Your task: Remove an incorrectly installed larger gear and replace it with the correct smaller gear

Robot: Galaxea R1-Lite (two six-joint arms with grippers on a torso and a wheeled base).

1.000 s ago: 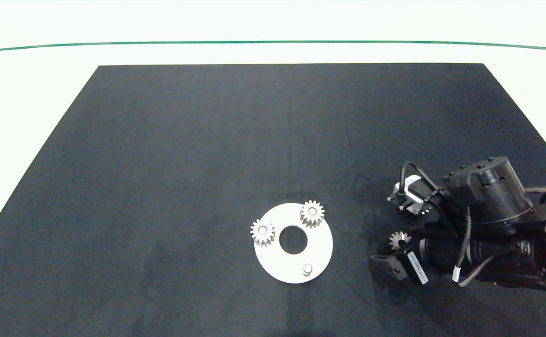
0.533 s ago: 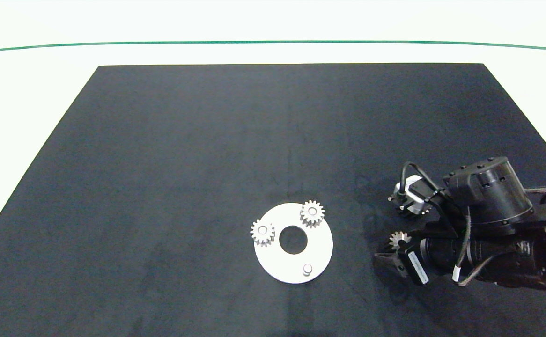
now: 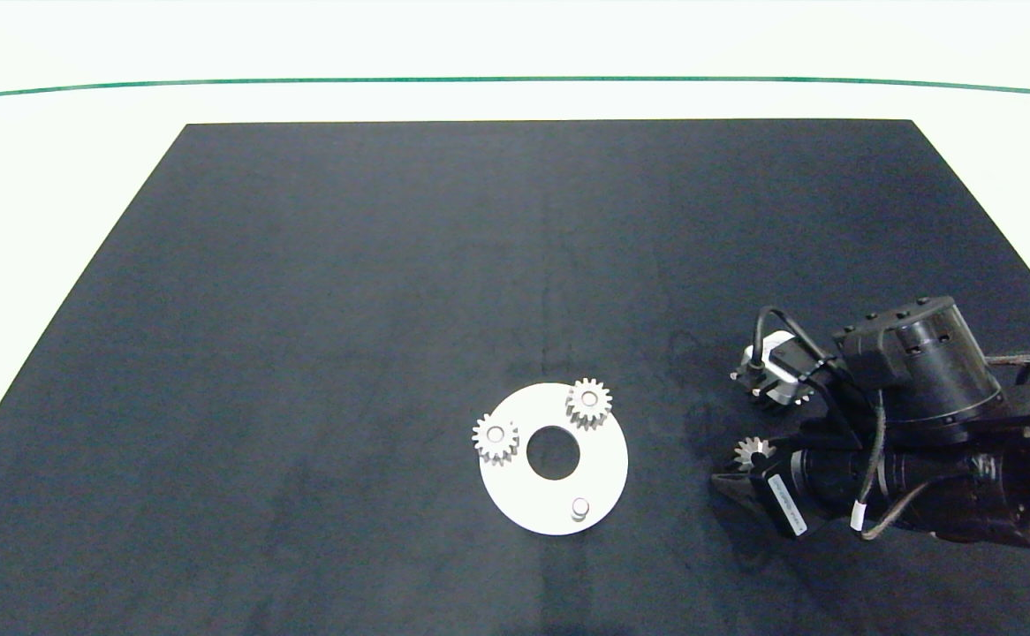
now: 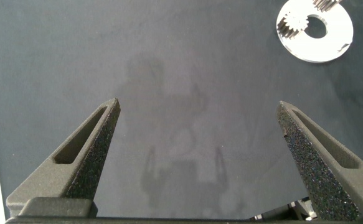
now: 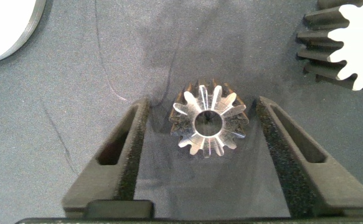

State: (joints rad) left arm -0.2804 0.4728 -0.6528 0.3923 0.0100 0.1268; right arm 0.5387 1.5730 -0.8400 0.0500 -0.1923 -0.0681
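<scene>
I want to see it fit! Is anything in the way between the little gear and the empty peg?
Nothing visible: only bare mat lies between the smaller gear, framed by the open right gripper, and the empty peg.

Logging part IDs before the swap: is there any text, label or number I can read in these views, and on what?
None can be read.
White label strip on the dark right arm, behind the right pincer: print too small to read.
Small silver metal gear, round white metal plate: no markings.
</scene>
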